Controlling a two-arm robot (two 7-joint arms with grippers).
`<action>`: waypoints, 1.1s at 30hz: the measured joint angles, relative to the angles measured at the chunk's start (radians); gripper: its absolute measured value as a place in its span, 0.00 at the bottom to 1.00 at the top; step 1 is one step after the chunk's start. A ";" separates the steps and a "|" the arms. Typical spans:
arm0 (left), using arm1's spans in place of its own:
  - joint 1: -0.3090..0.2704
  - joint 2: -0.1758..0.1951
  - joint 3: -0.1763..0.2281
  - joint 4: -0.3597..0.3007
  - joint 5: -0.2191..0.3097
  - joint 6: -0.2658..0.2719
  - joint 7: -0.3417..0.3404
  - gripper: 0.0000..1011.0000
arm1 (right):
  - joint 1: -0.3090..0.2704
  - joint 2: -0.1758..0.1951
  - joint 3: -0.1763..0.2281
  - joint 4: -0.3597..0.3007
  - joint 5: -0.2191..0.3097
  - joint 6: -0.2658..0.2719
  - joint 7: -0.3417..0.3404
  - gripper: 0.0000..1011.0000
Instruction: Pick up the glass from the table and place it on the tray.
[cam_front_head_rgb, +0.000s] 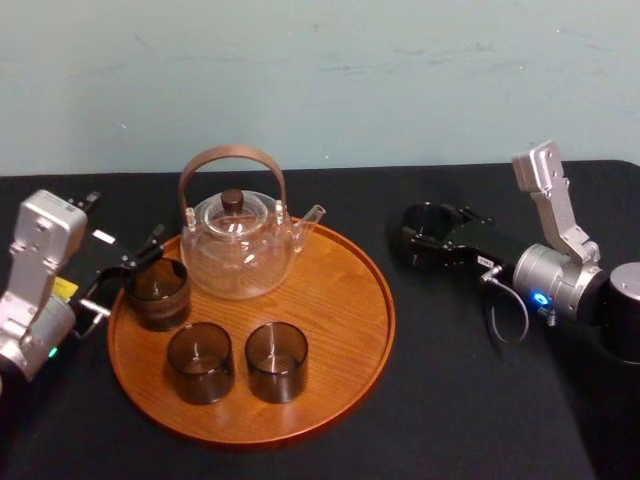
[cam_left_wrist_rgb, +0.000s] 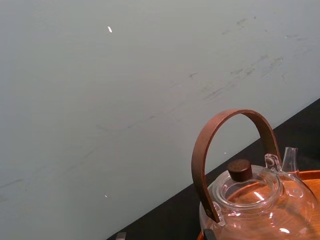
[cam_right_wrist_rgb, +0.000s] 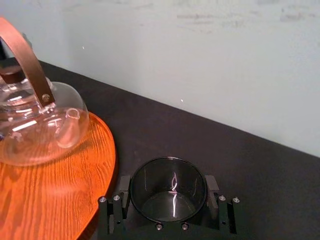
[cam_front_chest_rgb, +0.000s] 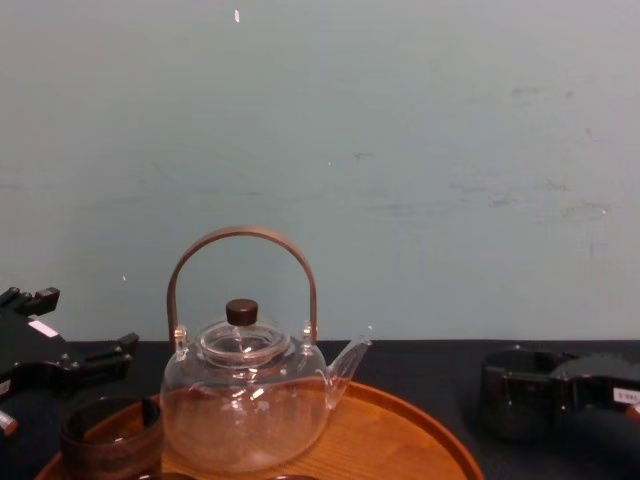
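Dark smoked tumbler, head view: the glass (cam_front_head_rgb: 420, 244) is held just above the black bench (cam_front_head_rgb: 450, 410), off the tray (cam_front_head_rgb: 350, 330) and near its right rim. The right gripper (cam_front_head_rgb: 413, 238) reaches in from the right and has the glass between its fingers. On the tray I note the clear teapot (cam_front_head_rgb: 238, 250) at the back and three other glasses (cam_front_head_rgb: 200, 362). The left gripper (cam_front_head_rgb: 133, 276) sits at the tray's left rim, fingers spread, beside the rear-left one of those glasses.

Left wrist view: teapot (cam_left_wrist_rgb: 250, 200) with its brown hoop handle, a sliver of tray (cam_left_wrist_rgb: 310, 175), pale wall (cam_left_wrist_rgb: 100, 100). Nothing here bears on the move.

Right wrist view: the glass (cam_right_wrist_rgb: 167, 192) is upright, mouth up, empty. The fingers (cam_right_wrist_rgb: 123, 202) stand one on each side of it and look pressed against its wall. I judge the grip made. The tray (cam_right_wrist_rgb: 50, 190) lies beside the glass, with a narrow strip of bench between.

Chest view: the glass (cam_front_chest_rgb: 515, 395), inside the right gripper (cam_front_chest_rgb: 522, 398), appears to be just off the bench (cam_front_chest_rgb: 420, 358), so I judge the lift begun. The tray (cam_front_chest_rgb: 400, 430) is to its left.

Key relation: the target lies to the robot's left of the held glass, and the right arm is the nearer. The move needs a lift over the low rim, then a short carry left, landing short of the teapot's spout.
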 joint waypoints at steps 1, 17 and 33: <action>0.000 0.000 0.000 0.000 0.000 0.000 0.000 0.99 | -0.003 0.002 0.001 -0.007 0.000 0.000 0.000 0.90; 0.000 0.000 0.000 0.000 0.000 0.000 0.000 0.99 | -0.054 0.021 -0.009 -0.148 0.009 0.009 0.004 0.90; 0.000 0.000 0.000 0.000 0.000 0.000 0.000 0.99 | -0.042 -0.006 -0.088 -0.162 0.009 0.000 0.057 0.90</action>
